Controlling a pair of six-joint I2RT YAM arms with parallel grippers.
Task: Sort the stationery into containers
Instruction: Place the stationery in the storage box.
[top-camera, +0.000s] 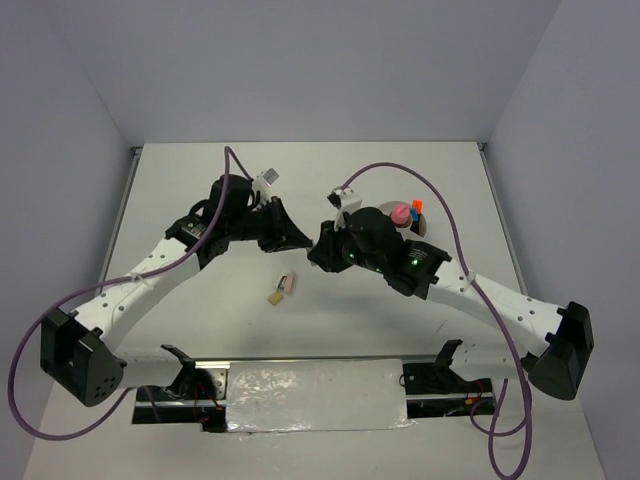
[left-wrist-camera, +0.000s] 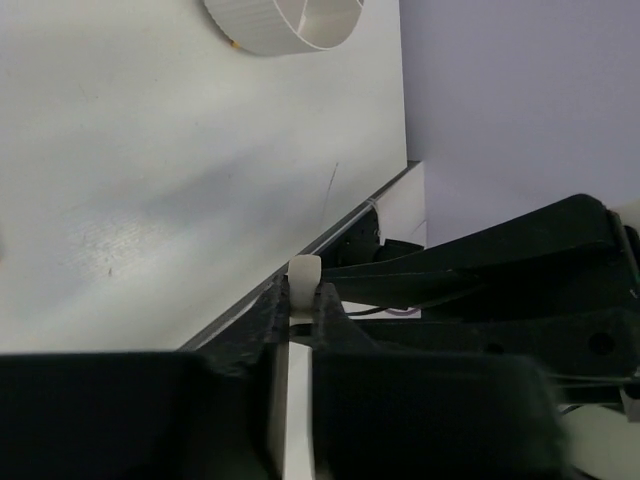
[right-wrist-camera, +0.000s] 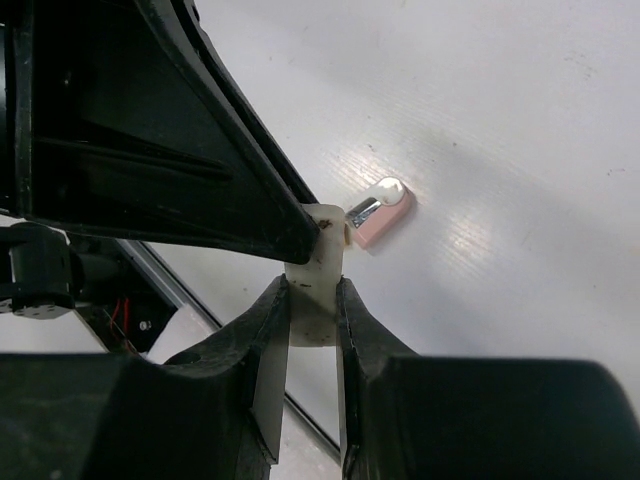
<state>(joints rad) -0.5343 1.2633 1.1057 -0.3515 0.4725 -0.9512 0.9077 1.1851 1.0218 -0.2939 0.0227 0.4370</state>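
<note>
White tub (left-wrist-camera: 268, 32) holds pink cylinder (top-camera: 399, 213) and orange tip (top-camera: 417, 205).

— Look at your left arm (top-camera: 130, 290): what colour is it?
— White shell along the long link, black at the base block (top-camera: 80, 360), lower left of the overhead view, and black at the wrist.
— And your right arm (top-camera: 500, 305)?
— The same, with a green light (top-camera: 414, 263) on its black joint. A purple cable (top-camera: 385, 166) loops off each arm, and your fingers (right-wrist-camera: 265, 340) are black wedges.

One tub (left-wrist-camera: 262, 38); one pink eraser (right-wrist-camera: 388, 224); one tan piece (top-camera: 273, 297); one white piece (right-wrist-camera: 316, 268).
</note>
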